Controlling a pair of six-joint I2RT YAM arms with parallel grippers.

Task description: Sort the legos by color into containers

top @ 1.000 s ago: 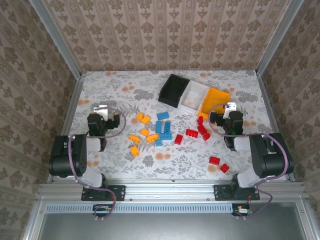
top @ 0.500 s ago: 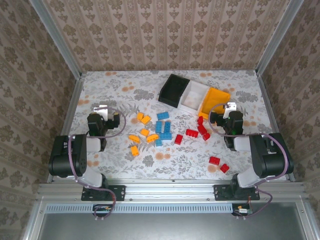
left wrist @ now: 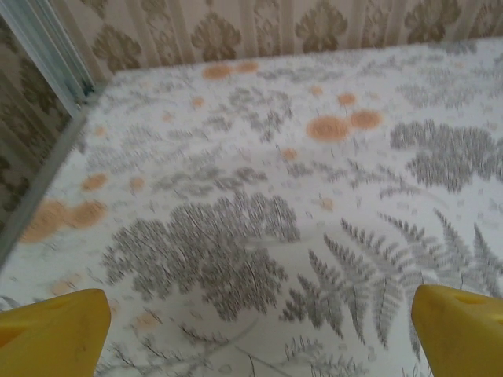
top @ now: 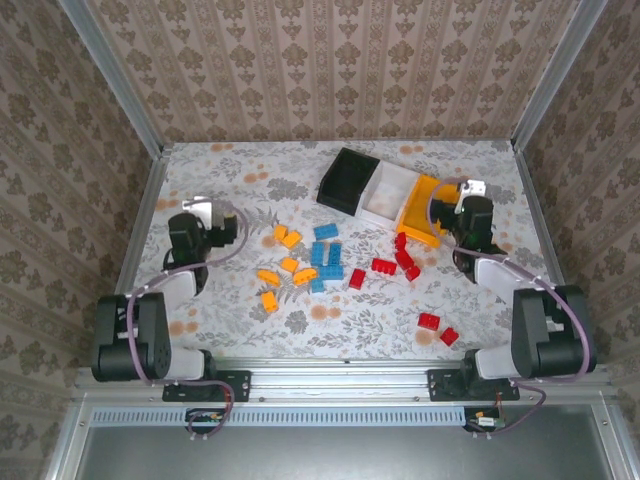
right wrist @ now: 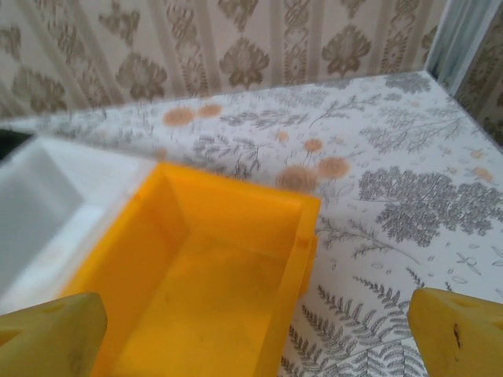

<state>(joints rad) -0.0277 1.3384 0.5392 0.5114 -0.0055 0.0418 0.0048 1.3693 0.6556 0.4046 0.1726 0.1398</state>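
The legos lie loose mid-table in the top view: orange-yellow ones (top: 288, 238) on the left, blue ones (top: 326, 254) in the middle, red ones (top: 384, 265) on the right, and two more red ones (top: 438, 328) nearer the front. The containers stand in a row at the back: black (top: 348, 180), white (top: 388, 192), orange-yellow (top: 420, 200). My left gripper (top: 207, 212) hangs open over bare cloth left of the legos, its yellow fingertips (left wrist: 51, 334) wide apart. My right gripper (top: 468, 192) is open above the near right end of the orange-yellow bin (right wrist: 236, 200), holding nothing.
A flower-and-fern patterned cloth (left wrist: 251, 196) covers the table. Patterned walls with metal corner posts (top: 110, 75) close it in on three sides. In the right wrist view the white bin (right wrist: 47, 196) touches the orange-yellow one on its left. All three bins look empty.
Both arms have reached farther from their bases. The right gripper moved back and right to the orange-yellow bin's end; the left moved slightly back. No lego has shifted.
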